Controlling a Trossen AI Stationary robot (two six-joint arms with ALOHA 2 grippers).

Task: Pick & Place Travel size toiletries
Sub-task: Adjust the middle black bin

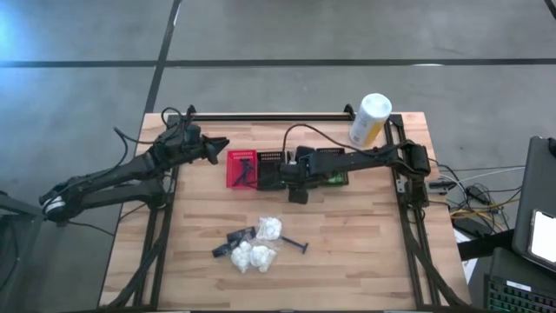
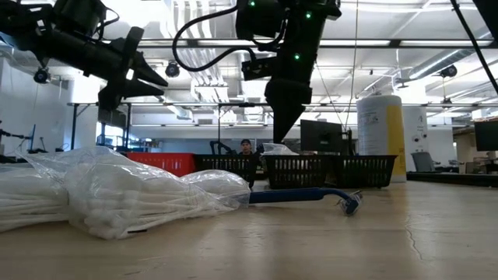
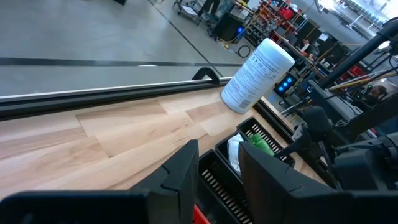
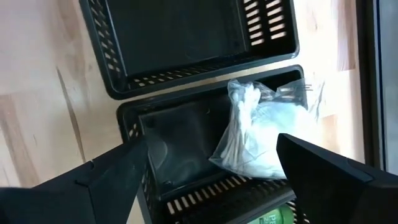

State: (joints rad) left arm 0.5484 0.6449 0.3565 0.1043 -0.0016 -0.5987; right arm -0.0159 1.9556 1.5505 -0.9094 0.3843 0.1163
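A white plastic-wrapped bundle (image 4: 255, 134) is seen lying inside a black mesh basket (image 4: 140, 134), with a green packet (image 3: 261, 144) in the basket next to it. The right gripper (image 4: 211, 168) is held just above, fingers spread wide and empty. Three more bundles (image 1: 256, 248) and black stick-like pieces (image 1: 233, 239) remain loose on the counter (image 1: 365, 252). The left gripper (image 1: 219, 146) is raised beside the red basket (image 1: 236, 158), half open, nothing held. The task is judged under halfway.

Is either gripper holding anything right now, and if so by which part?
Nothing is held. The right gripper is open above a black basket containing a white bundle; the left gripper is empty.
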